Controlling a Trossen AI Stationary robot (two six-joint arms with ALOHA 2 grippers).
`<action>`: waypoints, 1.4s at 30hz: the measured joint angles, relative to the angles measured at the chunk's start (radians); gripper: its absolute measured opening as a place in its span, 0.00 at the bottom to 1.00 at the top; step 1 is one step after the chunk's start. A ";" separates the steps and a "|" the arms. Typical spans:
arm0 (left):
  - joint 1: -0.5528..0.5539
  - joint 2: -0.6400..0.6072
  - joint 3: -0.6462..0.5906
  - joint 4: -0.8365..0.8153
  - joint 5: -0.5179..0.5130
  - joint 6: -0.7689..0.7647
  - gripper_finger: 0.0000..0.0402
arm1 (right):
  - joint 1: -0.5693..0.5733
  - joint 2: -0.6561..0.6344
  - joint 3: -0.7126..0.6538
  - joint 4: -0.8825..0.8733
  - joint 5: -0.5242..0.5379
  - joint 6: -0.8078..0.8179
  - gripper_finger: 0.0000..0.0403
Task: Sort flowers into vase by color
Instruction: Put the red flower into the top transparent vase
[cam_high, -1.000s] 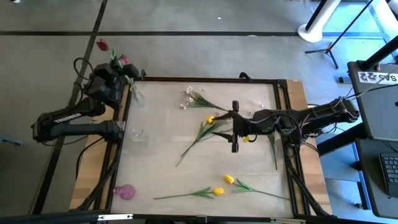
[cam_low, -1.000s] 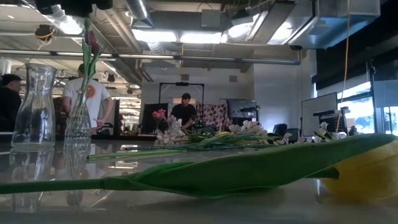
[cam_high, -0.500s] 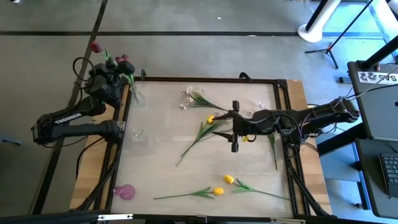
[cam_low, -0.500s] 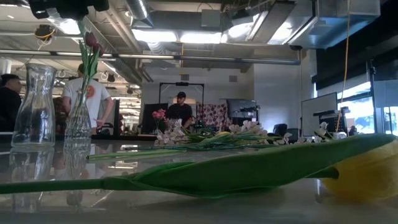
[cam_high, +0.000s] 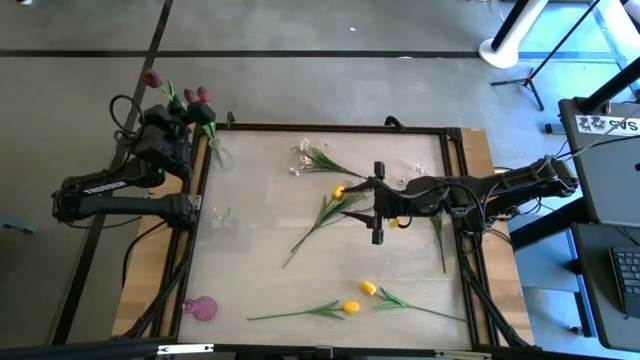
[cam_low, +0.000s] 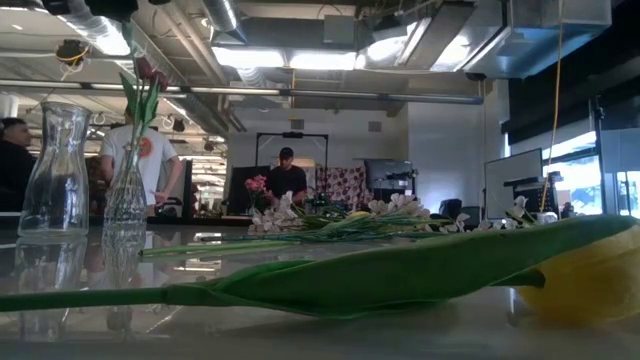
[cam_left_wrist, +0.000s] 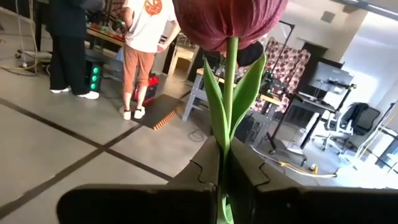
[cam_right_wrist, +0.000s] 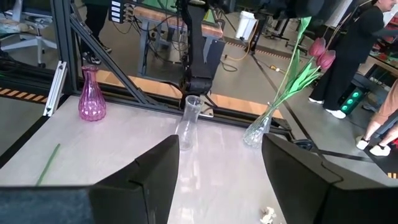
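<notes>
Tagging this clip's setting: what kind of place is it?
Likely a robotics lab or open workshop. A framed table carries two robot arms, ducts and strip lights hang from a bare ceiling, and desks with monitors stand behind, with people working there.

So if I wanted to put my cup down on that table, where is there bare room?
The widest bare patch lies in the left half, between the clear vase, the pink vase and the long stem in the middle. It is crowded around the right claw, with white blossoms and yellow tulips nearby.
</notes>
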 joint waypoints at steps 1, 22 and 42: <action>-0.001 0.000 0.000 0.000 0.000 -0.007 0.02 | 0.000 0.000 0.000 -0.002 0.000 0.002 0.56; 0.074 0.020 -0.102 -0.051 0.021 -0.128 0.02 | 0.000 0.000 0.000 -0.027 0.000 0.014 0.56; 0.075 0.123 -0.180 -0.055 0.035 0.109 0.26 | 0.000 0.000 0.000 -0.044 0.000 0.014 0.56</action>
